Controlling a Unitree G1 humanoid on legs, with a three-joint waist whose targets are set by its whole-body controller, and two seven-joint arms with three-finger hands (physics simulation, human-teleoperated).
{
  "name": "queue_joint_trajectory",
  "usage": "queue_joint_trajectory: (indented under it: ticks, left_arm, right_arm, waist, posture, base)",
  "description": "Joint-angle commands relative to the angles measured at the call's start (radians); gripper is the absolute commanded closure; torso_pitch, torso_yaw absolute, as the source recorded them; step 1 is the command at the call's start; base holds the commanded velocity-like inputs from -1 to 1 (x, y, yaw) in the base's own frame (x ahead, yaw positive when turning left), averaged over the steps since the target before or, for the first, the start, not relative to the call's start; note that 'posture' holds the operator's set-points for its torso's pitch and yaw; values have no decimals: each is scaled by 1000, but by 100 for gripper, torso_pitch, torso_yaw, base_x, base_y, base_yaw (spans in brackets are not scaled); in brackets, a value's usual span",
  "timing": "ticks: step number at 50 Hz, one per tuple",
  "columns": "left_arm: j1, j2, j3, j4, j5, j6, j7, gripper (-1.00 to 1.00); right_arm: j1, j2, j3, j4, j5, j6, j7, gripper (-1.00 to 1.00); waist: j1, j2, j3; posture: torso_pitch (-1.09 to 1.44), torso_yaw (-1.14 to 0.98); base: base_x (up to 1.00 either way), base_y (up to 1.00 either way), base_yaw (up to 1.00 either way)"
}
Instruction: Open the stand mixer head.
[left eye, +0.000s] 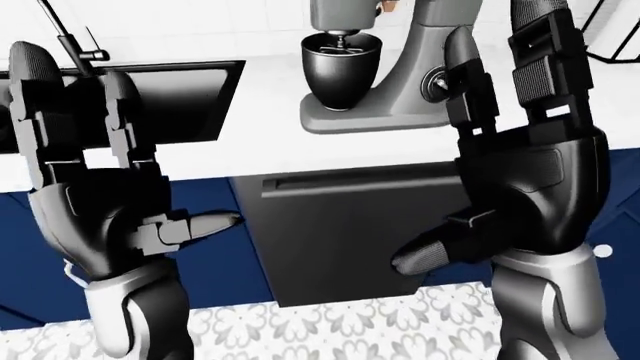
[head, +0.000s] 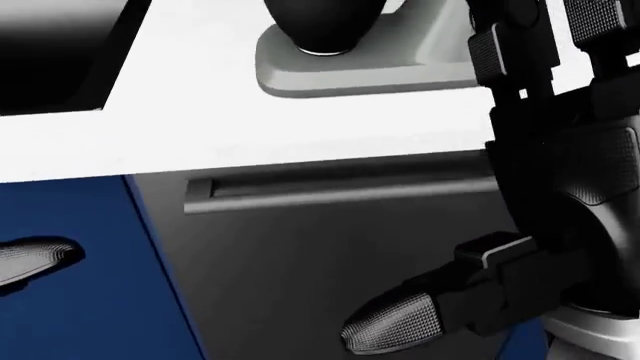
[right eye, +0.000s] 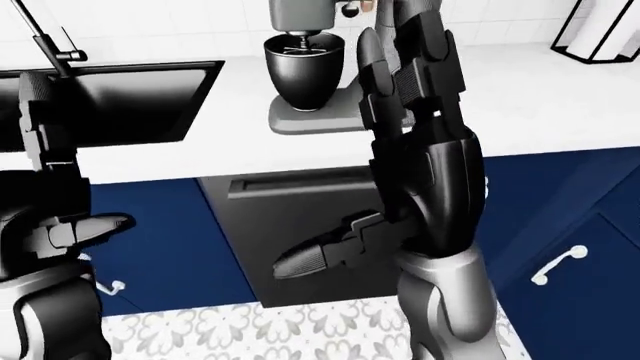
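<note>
A grey stand mixer (left eye: 385, 112) stands on the white counter (left eye: 260, 150). Its dark bowl (left eye: 340, 71) holds a beater, and the head (left eye: 345, 13) sits low over the bowl, cut off by the view's top edge. My right hand (left eye: 470, 135) is open with its fingers (left eye: 465, 75) upright, overlapping the mixer's column (left eye: 435, 45) in both eye views. I cannot tell whether it touches the mixer. My left hand (left eye: 130, 142) is open and empty at the left, before the sink, far from the mixer.
A black sink (left eye: 175, 97) with a faucet (left eye: 70, 37) lies left of the mixer. A dark dishwasher front (left eye: 340, 232) sits under the counter between blue cabinets (right eye: 560, 217). A paper towel holder (right eye: 600, 30) stands at the right. The floor (left eye: 330, 322) is patterned.
</note>
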Motion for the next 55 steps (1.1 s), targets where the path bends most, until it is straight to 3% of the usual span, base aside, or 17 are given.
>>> queue_joint_trajectory:
  ticks: [1,3,8,9,10,13,16,17,19,21,22,26,32,34,38,41,55]
  left_arm:
    - [-18,7,8,-39,5,-33,-7,-98]
    - [-19,6,7,-41,6,-31,-6,-98]
    - [-17,4,4,-43,11,-30,-6,-98]
    - [-19,4,5,-44,9,-28,-5,-98]
    - [-19,4,4,-43,10,-29,-5,-97]
    - [-12,2,3,-46,12,-31,-8,-98]
    - [-15,4,6,-41,10,-31,-9,-98]
    - [-15,3,6,-39,10,-32,-9,-97]
    - [-15,3,6,-37,10,-34,-10,-98]
    - [-14,3,5,-38,10,-34,-10,-98]
    - [-13,3,6,-40,9,-32,-9,-98]
    - [-8,2,5,-47,10,-31,-9,-98]
    - [-8,1,7,-43,10,-34,-10,-98]
    - [-11,3,10,-44,8,-32,-8,-98]
    - [-5,1,7,-43,10,-36,-11,-98]
    - [-7,2,6,-43,11,-35,-10,-98]
    - [-9,4,12,-45,15,-34,-4,-98]
  right_arm:
    - [-23,-2,17,-21,-18,-38,-1,-100]
    - [-21,-1,21,-20,-29,-43,4,-100]
    - [-19,7,9,-33,10,-34,8,-100]
    - [-21,3,7,-33,10,-31,4,-100]
    - [-20,-2,10,-29,-3,-34,2,-100]
    - [-14,0,19,-24,-30,-38,3,-100]
    - [-18,4,14,-24,-17,-36,3,-100]
    - [-18,8,8,-32,13,-34,6,-100]
    - [-21,1,13,-26,-1,-39,2,-100]
    - [-18,0,22,-19,-32,-44,-1,-100]
    - [-18,2,21,-21,-32,-43,-1,-100]
    - [-14,4,19,-28,-31,-38,3,-100]
    - [-14,11,11,-38,10,-34,9,-100]
    - [-18,3,11,-34,4,-35,0,-100]
    - [-13,2,22,-26,-26,-39,0,-100]
    - [-15,3,22,-26,-32,-39,4,-100]
    - [-18,5,21,-29,-33,-30,8,-100]
  waist:
    - [3,0,-8]
    - [-10,5,-77]
    - [-12,0,-106]
    - [-5,-10,-7]
    - [-4,1,9]
    - [-7,-1,-61]
    - [4,-62,-56]
    - [3,-75,-98]
    - [-17,-41,18]
    - [-23,-20,17]
    - [-24,-36,-41]
    - [-25,2,-59]
    - [1,-23,-106]
    - [3,-19,1]
    - [11,-27,-76]
    - [17,-59,-91]
    - [9,-39,-87]
  posture:
    - [0,0]
    - [0,0]
    - [0,0]
    - [0,0]
    - [0,0]
    - [0,0]
    - [0,0]
    - [0,0]
    - [0,0]
    - [0,0]
    - [0,0]
    - [0,0]
    - [0,0]
    - [0,0]
    - [0,0]
    - [0,0]
    - [0,0]
  base:
    - [30,0,0]
    - [0,0,0]
    - [19,-2,0]
    - [100,-14,0]
    - [100,-14,0]
    - [14,0,0]
    - [0,0,0]
    - [32,-3,0]
    - [100,-27,0]
    - [50,-11,0]
    - [0,0,0]
    - [0,0,0]
    - [5,0,0]
    - [100,-25,0]
    - [24,-2,0]
    - [0,0,0]
    - [0,0,0]
